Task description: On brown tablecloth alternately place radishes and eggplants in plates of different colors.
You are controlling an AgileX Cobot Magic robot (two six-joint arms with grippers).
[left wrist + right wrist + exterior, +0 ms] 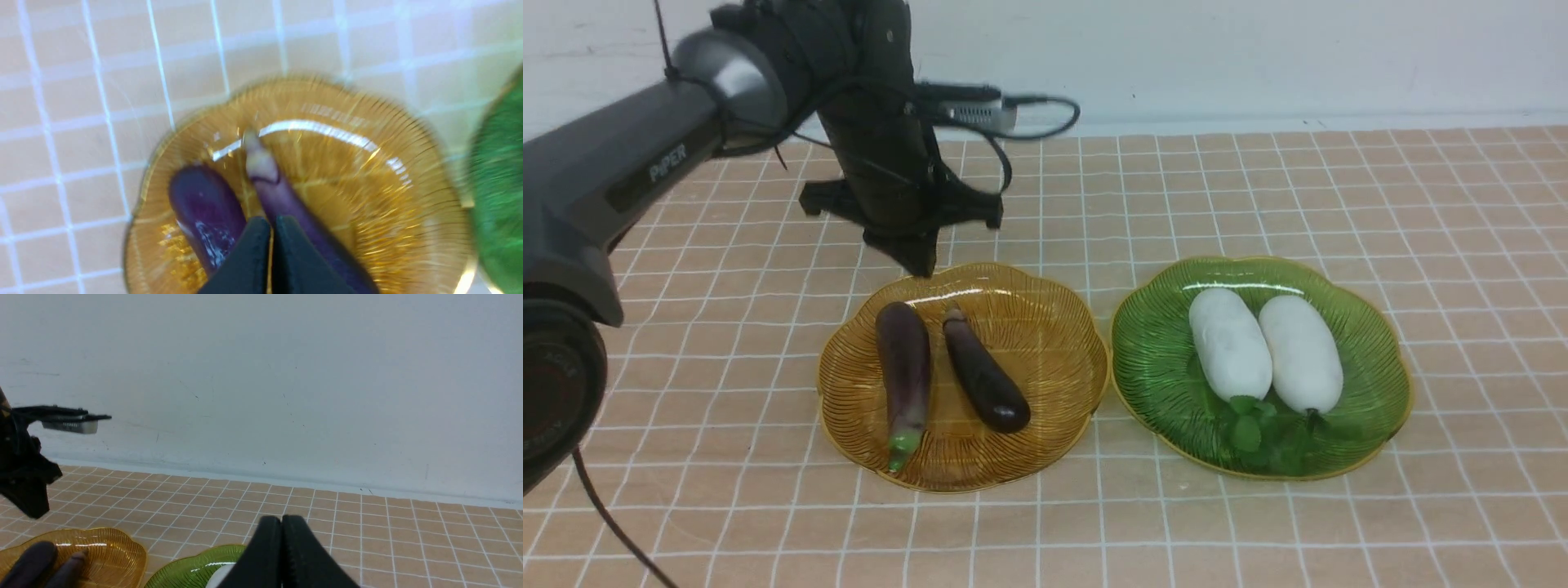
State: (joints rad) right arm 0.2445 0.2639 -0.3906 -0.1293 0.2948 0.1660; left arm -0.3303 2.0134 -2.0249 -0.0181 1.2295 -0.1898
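Two purple eggplants lie side by side in the amber plate (1045, 327): one with a green stem tip (904, 367) and one darker (984, 374). Two white radishes (1230, 343) (1301, 353) lie in the green plate (1152, 359), leaves toward me. My left gripper (920, 265) is shut and empty, hovering well above the amber plate. In the left wrist view its gripper (270, 222) is over the eggplants (204, 204) (282, 196). My right gripper (281, 520) is shut and empty, raised, seen only in its wrist view.
The brown gridded tablecloth (1258, 196) covers the whole table. A white wall runs along the table's far edge. The left arm's cable loops behind its wrist. The two plates nearly touch each other at mid-table.
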